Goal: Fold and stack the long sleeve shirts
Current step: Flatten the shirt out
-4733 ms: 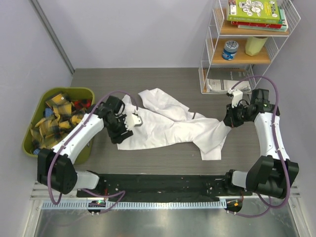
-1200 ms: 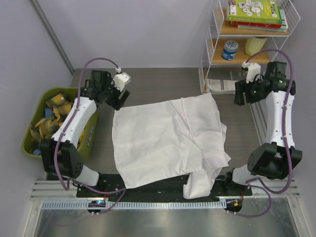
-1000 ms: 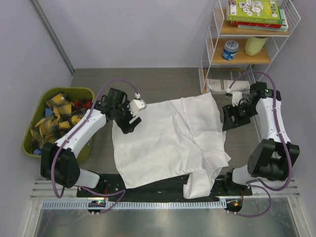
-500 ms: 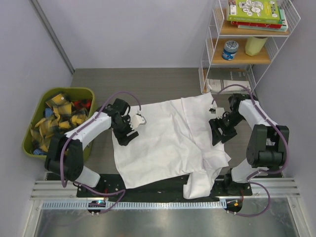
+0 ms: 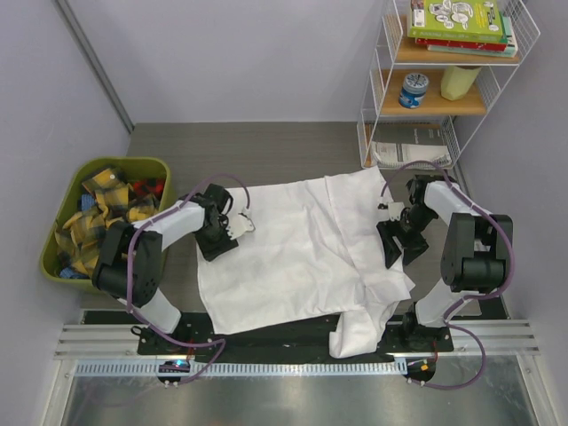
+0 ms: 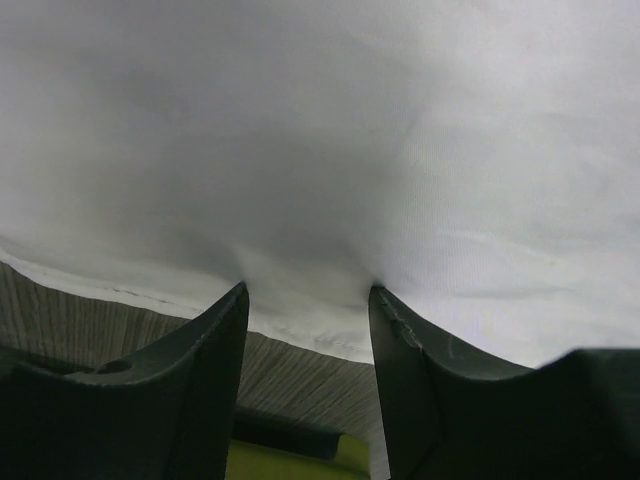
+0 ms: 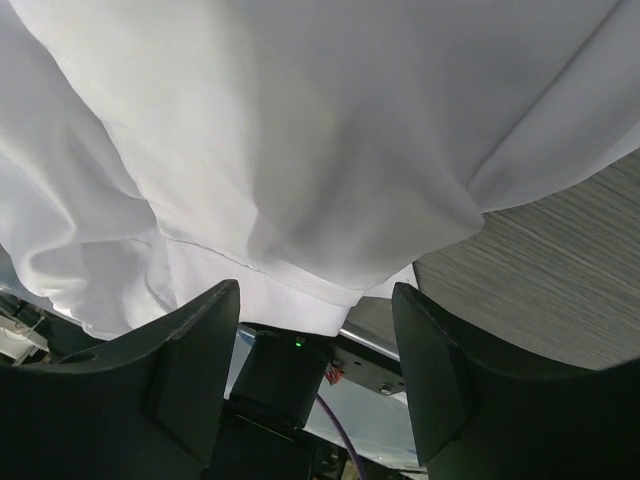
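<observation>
One white long sleeve shirt (image 5: 302,253) lies spread flat across the table, with one sleeve (image 5: 359,330) trailing over the near edge. My left gripper (image 5: 231,232) is down at the shirt's left edge. In the left wrist view the left gripper (image 6: 308,292) has its fingers apart, tips pressed into the cloth (image 6: 330,150), and the hem puckers between them. My right gripper (image 5: 391,241) sits low at the shirt's right edge. The right wrist view shows the right gripper (image 7: 316,288) wide open with the folded hem (image 7: 300,260) just above the gap.
A green bin (image 5: 153,165) of yellow-and-black plaid cloths stands off the table's left side. At the back right a white wire shelf (image 5: 373,106) holds books, a can and papers (image 5: 413,153). The black arm base strip (image 5: 266,330) runs along the near edge.
Both arms came down onto the shirt's side edges. The left jaws narrowed onto the hem and the shirt's left edge shifted slightly. Seconds earlier the shirt lay crumpled.
</observation>
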{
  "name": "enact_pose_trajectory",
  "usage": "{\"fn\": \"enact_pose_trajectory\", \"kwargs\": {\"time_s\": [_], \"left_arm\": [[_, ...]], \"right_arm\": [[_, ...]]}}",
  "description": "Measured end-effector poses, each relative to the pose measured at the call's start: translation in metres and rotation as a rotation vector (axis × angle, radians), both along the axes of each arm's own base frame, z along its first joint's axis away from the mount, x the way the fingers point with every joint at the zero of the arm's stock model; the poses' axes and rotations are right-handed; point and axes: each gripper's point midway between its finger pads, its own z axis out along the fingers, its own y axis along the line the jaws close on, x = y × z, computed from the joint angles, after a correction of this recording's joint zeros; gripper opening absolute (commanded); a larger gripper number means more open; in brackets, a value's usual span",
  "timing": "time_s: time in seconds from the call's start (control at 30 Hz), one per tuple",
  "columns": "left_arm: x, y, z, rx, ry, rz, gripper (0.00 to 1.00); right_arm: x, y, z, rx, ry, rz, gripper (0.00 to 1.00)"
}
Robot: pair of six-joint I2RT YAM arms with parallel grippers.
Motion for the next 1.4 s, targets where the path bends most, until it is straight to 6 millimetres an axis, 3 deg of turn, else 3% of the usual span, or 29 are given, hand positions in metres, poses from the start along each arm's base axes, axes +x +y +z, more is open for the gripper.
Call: {"fn": "enact_pose_trajectory", "kwargs": {"time_s": [0.03,0.1,0.13,0.17,0.33,0.5,0.6,0.67,0.77,0.97,1.07,1.17,1.2,1.23,1.27,1.3,1.33,1.4], "left_arm": [[0.002,0.005,0.000,0.005,-0.002,0.009,0.53],[0.005,0.017,0.000,0.015,-0.007,0.034,0.58],[0.007,0.022,0.001,0.018,-0.009,0.046,0.60],[0.008,0.025,0.001,0.019,-0.010,0.055,0.61],[0.009,0.024,0.003,-0.009,-0.010,0.070,0.62],[0.013,0.017,0.011,-0.047,-0.036,0.075,0.63],[0.014,0.014,0.017,-0.071,-0.051,0.073,0.68],[0.013,0.010,0.022,-0.093,-0.059,0.073,0.70],[0.015,0.002,0.034,-0.140,-0.072,0.079,0.71],[0.040,-0.022,0.075,-0.269,-0.148,0.119,0.71],[0.053,-0.032,0.096,-0.336,-0.190,0.158,0.72],[0.061,-0.037,0.109,-0.389,-0.225,0.208,0.74],[0.063,-0.038,0.112,-0.405,-0.236,0.226,0.77],[0.066,-0.038,0.115,-0.416,-0.248,0.245,0.78],[0.068,-0.039,0.118,-0.428,-0.260,0.260,0.78],[0.070,-0.040,0.120,-0.438,-0.271,0.268,0.79],[0.072,-0.040,0.122,-0.445,-0.278,0.272,0.79],[0.072,-0.042,0.124,-0.459,-0.279,0.271,0.79]], "right_arm": [[0.000,0.000,0.000,-0.003,0.004,-0.002,0.63],[-0.001,0.000,-0.002,-0.002,0.014,-0.007,0.48],[-0.001,0.001,-0.004,0.001,0.024,-0.007,0.35],[-0.002,0.002,-0.005,0.010,0.035,-0.009,0.31],[-0.006,0.013,-0.007,0.078,0.079,-0.010,0.01],[-0.005,0.022,0.004,0.133,0.054,-0.001,0.01],[0.004,0.027,0.024,0.173,-0.032,0.019,0.01],[0.017,0.035,0.050,0.216,-0.135,0.035,0.01],[0.049,0.052,0.092,0.271,-0.304,0.071,0.01],[0.153,0.126,0.174,0.333,-0.645,0.202,0.01],[0.256,0.167,0.212,0.332,-0.856,0.185,0.01],[0.345,0.181,0.232,0.304,-1.071,0.102,0.52],[0.364,0.181,0.235,0.289,-1.121,0.076,0.77],[0.380,0.182,0.233,0.271,-1.159,0.055,0.84],[0.387,0.180,0.228,0.247,-1.170,0.037,0.86],[0.389,0.176,0.219,0.219,-1.159,0.031,0.94],[0.387,0.173,0.209,0.193,-1.139,0.039,1.00],[0.370,0.166,0.188,0.152,-1.068,0.080,1.00]]}}
